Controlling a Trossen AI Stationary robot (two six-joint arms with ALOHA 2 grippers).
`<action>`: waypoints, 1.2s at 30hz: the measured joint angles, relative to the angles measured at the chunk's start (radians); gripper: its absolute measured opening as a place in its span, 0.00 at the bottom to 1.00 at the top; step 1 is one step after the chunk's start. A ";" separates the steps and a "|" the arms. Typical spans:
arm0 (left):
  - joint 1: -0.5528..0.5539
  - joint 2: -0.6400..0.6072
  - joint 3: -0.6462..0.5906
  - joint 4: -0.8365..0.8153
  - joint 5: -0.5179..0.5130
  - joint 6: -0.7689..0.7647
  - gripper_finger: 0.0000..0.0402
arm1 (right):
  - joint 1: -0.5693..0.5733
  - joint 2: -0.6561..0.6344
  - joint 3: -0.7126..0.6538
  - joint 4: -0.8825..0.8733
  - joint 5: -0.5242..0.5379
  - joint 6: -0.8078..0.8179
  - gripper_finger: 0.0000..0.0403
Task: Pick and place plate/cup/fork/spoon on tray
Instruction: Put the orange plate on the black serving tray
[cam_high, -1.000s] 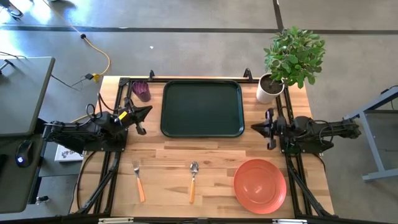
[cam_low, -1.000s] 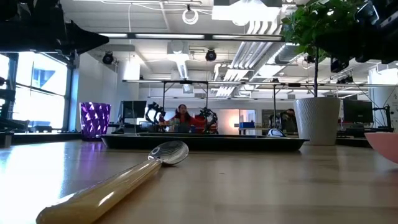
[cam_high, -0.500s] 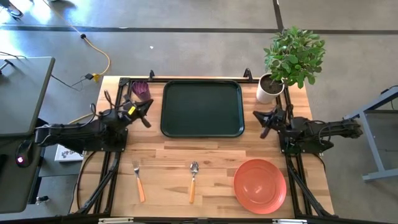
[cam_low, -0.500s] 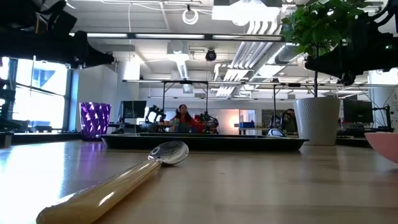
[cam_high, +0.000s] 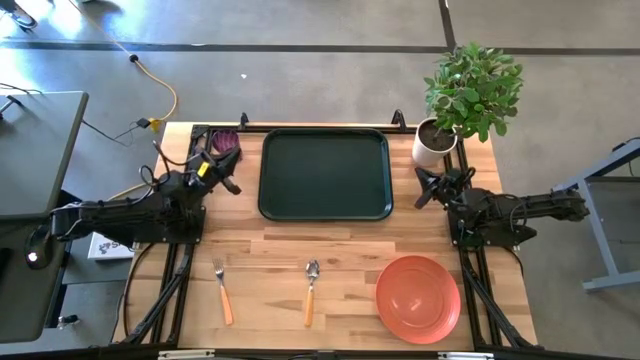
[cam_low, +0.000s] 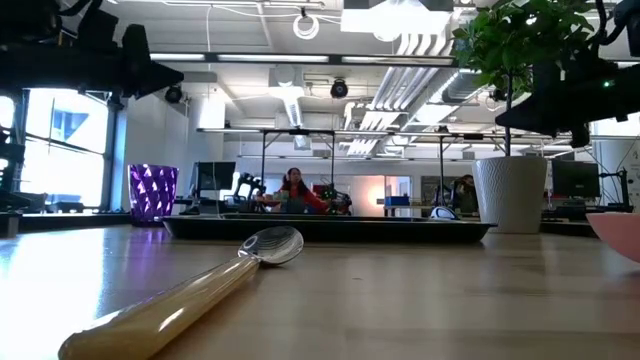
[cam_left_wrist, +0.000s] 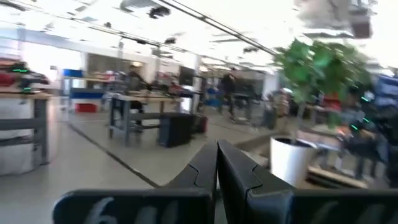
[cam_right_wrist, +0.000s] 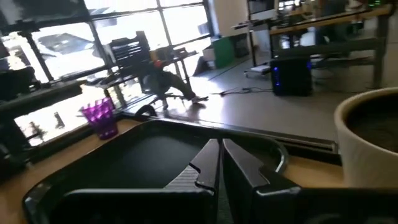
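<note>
Left end effector (cam_high: 230, 176), fingers together, beside small translucent purple plastic cup (cam_high: 226, 143). Dark green rectangular plastic tray (cam_high: 325, 173) mid-counter. Orange-handled fork (cam_high: 222, 291), spoon (cam_high: 311, 290), round coral plastic plate (cam_high: 418, 298) along near edge; plate cut off in low view. Right end effector (cam_high: 425, 190), fingers together, beside the tray.

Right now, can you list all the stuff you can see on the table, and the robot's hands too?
tray: one, dark green-black, empty, far middle of the table
cup: one, purple, far left corner beside the tray
plant pot: one, white with a green plant, far right corner
plate: one, coral-orange, near right
spoon: one, silver with orange handle, near middle
fork: one, silver with orange handle, near left
left hand: one, dark, shut, beside the cup
right hand: one, dark, shut, beside the plant pot
</note>
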 joint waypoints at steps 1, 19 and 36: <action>0.003 0.000 0.000 -0.017 0.032 0.009 0.01 | -0.003 0.000 0.000 -0.001 -0.030 -0.022 0.03; 0.004 0.031 0.022 0.031 0.354 -0.050 0.01 | -0.003 0.000 0.023 0.129 -0.584 -0.033 0.03; -0.313 0.312 0.058 0.358 0.326 -0.171 0.25 | -0.004 0.087 0.432 -0.321 -0.661 0.002 0.03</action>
